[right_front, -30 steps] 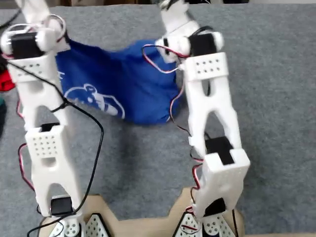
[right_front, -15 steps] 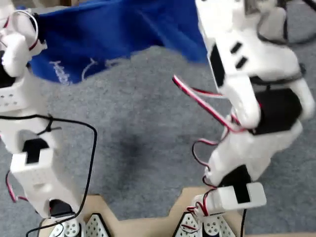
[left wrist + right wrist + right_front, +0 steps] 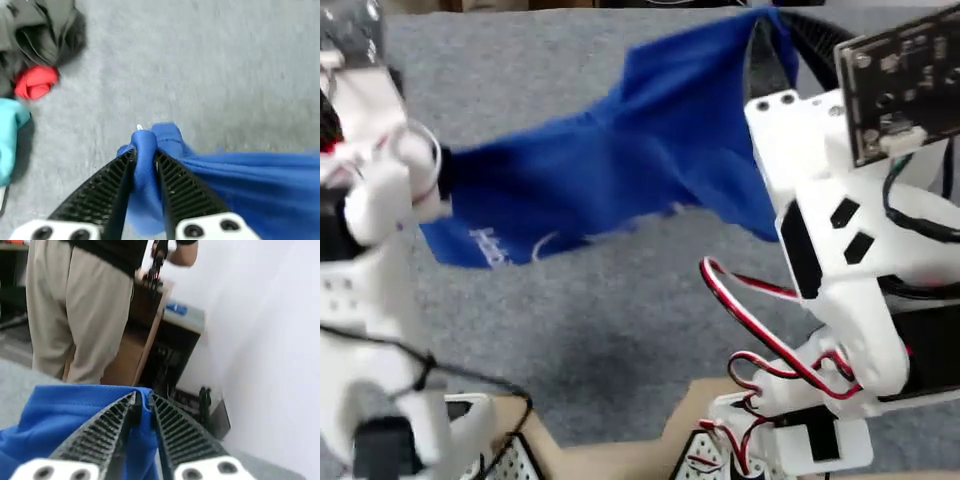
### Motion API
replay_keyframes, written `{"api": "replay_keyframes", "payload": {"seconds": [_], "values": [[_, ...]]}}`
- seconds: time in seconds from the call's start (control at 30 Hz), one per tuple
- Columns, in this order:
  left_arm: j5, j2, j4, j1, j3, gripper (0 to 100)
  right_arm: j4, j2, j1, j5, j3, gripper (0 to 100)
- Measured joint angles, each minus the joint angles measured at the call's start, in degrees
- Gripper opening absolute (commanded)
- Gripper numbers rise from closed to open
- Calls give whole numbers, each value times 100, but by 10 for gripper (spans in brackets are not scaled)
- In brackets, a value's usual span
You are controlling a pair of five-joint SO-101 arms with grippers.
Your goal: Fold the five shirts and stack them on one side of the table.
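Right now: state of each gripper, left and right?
The left gripper: jaws closed on the blue shirt.
The right gripper: jaws closed on another part of the same blue shirt.

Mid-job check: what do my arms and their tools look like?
Both are white plastic shells with black servos. The left arm trails a black cable; the right arm carries red-white-black wires and a dark circuit board. The left tool and right tool have black ribbed fingers on white bases.
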Motion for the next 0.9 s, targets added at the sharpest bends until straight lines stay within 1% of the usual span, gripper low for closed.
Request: {"api": "replay_keyframes", "payload": {"seconds": [0.1, 0.17, 0.27, 0.37, 0.57, 0.67, 0.77, 0.83, 0.9], "values": [[-193, -703, 0, 35, 624, 19, 396, -123, 62, 79, -53, 5], [-343, -1125, 0, 44, 870, 19, 413, -308, 308, 79, 35, 5], [-484, -1600, 0, 70, 993, 19, 413, -721, 703, 105, 343, 5], [-501, -2004, 0, 70, 993, 19, 413, -1248, 1073, 369, 870, 5], [-501, -2576, 0, 70, 941, 19, 413, -2567, 1556, 844, 2286, 5], [-501, -2822, 0, 70, 941, 19, 413, -3147, 1600, 1002, 3138, 5], [-510, -2857, 0, 70, 1143, 19, 378, -3411, 1600, 1037, 4123, 5], [-510, -2752, -62, 70, 1442, 19, 123, -3429, 1609, 1046, 4809, 5], [-510, -2549, -396, 70, 1890, 19, -308, -3411, 1609, 1046, 5574, 5]]}}
